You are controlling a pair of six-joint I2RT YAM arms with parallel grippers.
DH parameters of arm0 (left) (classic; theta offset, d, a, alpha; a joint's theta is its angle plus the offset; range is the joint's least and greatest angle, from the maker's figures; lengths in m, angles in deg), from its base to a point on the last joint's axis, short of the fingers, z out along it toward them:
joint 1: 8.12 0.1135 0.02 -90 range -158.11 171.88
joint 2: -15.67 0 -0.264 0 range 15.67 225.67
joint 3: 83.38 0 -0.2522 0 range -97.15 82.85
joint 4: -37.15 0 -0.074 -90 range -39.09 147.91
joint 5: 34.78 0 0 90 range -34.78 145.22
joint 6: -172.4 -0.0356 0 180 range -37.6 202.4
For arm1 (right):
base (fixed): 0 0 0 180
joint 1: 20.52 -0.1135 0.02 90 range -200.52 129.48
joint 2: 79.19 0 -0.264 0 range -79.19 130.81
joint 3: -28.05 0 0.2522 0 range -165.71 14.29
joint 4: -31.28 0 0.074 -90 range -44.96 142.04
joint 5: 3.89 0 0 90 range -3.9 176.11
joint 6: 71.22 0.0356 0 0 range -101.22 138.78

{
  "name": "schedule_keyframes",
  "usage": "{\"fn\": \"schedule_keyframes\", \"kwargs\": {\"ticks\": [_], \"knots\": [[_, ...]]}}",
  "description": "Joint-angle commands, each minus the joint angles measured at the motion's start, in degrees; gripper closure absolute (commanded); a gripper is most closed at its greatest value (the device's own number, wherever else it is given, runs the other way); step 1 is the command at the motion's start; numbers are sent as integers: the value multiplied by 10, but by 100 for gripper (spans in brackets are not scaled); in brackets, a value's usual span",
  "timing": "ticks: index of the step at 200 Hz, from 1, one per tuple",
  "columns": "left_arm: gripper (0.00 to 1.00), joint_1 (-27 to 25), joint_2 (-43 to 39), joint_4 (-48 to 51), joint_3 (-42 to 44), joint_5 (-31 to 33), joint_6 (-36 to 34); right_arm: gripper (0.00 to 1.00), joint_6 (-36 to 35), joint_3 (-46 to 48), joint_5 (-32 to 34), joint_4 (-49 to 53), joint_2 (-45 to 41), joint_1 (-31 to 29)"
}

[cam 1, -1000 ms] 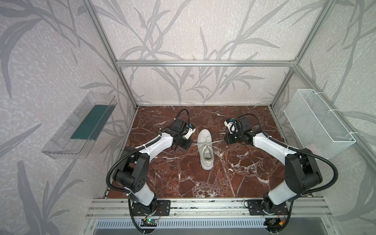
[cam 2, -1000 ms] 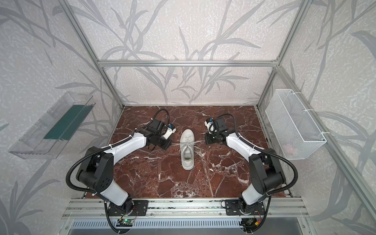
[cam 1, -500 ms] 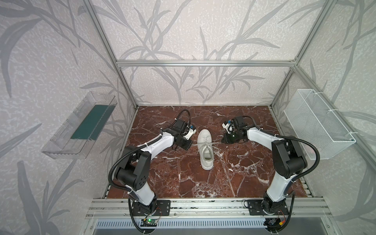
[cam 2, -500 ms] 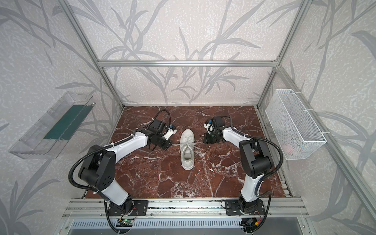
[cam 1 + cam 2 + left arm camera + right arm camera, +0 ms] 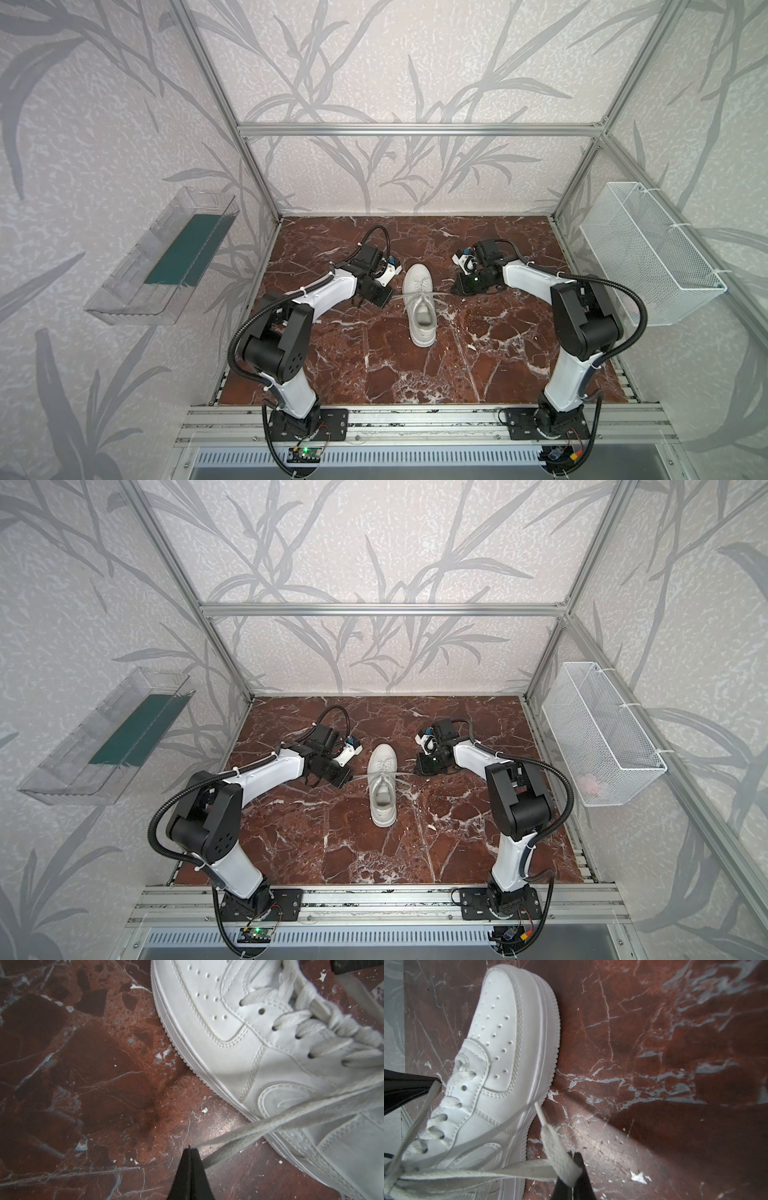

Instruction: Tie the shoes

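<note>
- Top views: white sneaker [image 5: 420, 305] [image 5: 383, 785] stands upright on its sole on the red-brown marble tabletop [image 5: 374, 365]; toe points at the back wall, heel at the arm bases
- left gripper [image 5: 390, 297] just beside the sneaker's left flank, level with the upper eyelets; right gripper [image 5: 456, 288] near the opposite flank, slightly further toward the toe
- one lace runs out from each side of the sneaker to a gripper; both look pulled straight, clear of the tabletop
- Left wrist view: left gripper [image 5: 189, 1154] fingers pressed together with no gap; left lace [image 5: 280, 1124] comes off the sneaker [image 5: 249, 1053] as a doubled strand and ends at the fingertips, so it is pinched there
- Right wrist view: right gripper [image 5: 572, 1167] fingers clamped on the flat right lace [image 5: 500, 1172]; its free end with the aglet sticks out past the fingers toward the sole
- the laces cross above the sneaker's [image 5: 492, 1084] top eyelets; whether a knot is set I cannot tell
</note>
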Motion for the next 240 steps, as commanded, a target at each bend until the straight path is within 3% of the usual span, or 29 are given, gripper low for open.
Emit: {"fn": "schedule_keyframes", "kwargs": {"ticks": [1, 14, 27, 55, 83, 130, 167, 197, 228, 233, 240], "knots": [[94, 6, -13, -7, 9, -16, -6, 79, 3, -11, -23, -1, 3, 6], [85, 6, -14, -12, 10, -19, -4, 67, 8, -14, -25, -3, 2, 7], [67, 6, -13, -13, 11, -21, -5, 59, 11, -13, -25, -7, 1, 7], [55, 6, -14, -10, 10, -15, 1, 51, 19, -9, -21, -4, -4, 15], [47, 9, -32, -25, 21, 1, 14, 46, 25, 10, -15, -8, -32, 31], [41, 34, -74, -93, 62, -11, 56, 38, 2, 44, 2, -1, -92, 53], [36, 63, -134, -258, 151, -20, 151, 0, -19, 79, 40, -8, -161, 62], [34, 66, -158, -318, 185, -18, 150, 1, -41, 105, 85, -26, -211, 63], [27, 84, -194, -386, 219, 14, 186, 1, -70, 186, 162, -127, -299, 63], [24, 89, -201, -402, 225, 17, 193, 1, -76, 201, 176, -144, -312, 63], [12, 93, -211, -427, 240, 29, 205, 1, -82, 220, 201, -165, -328, 63]]}}
